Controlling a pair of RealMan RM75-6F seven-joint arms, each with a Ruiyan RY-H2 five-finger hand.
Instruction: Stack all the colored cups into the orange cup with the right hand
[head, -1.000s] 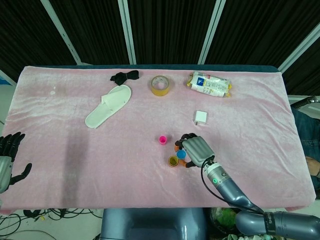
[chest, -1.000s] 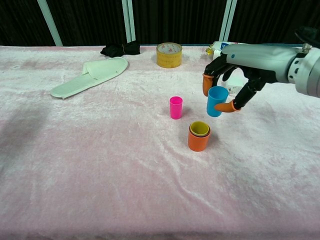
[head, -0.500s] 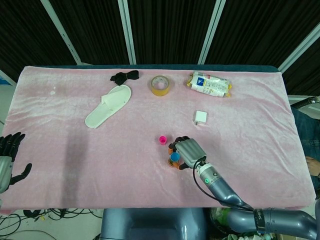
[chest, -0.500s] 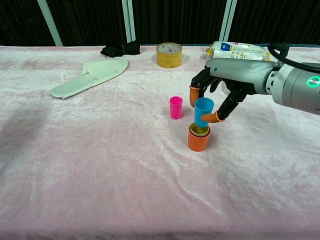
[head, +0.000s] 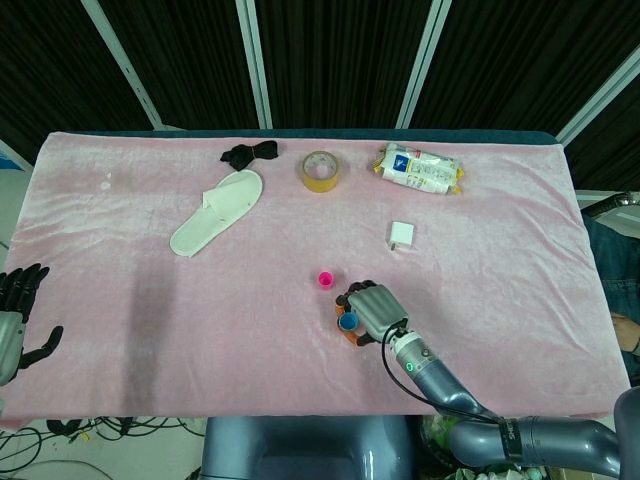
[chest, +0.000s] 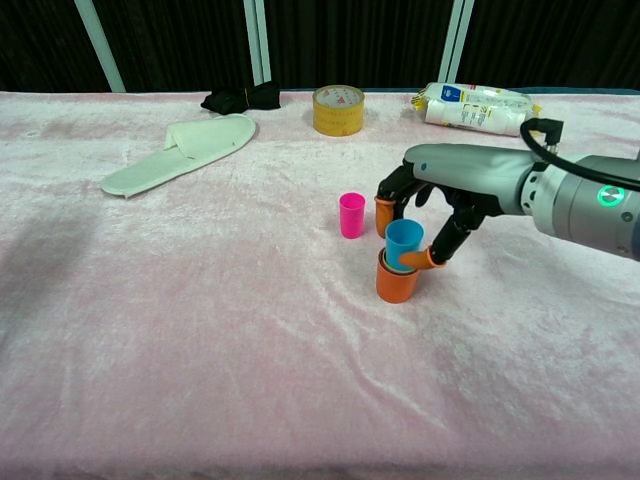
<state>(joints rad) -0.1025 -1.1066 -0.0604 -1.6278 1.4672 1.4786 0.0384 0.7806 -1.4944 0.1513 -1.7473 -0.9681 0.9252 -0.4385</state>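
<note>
One pink cup (chest: 351, 215) waits on the worktop while the right robot hand (chest: 445, 195) grips the blue cup (chest: 403, 243), partly seated in the orange cup (chest: 396, 282); next, release.

**No readable text**

Nothing can be read in either view. The snack packet (chest: 472, 107) at the far edge of the table carries blue and yellow printing, but it is too small and blurred to make out. The tape roll (chest: 338, 109) shows faint marks, also illegible.
</note>
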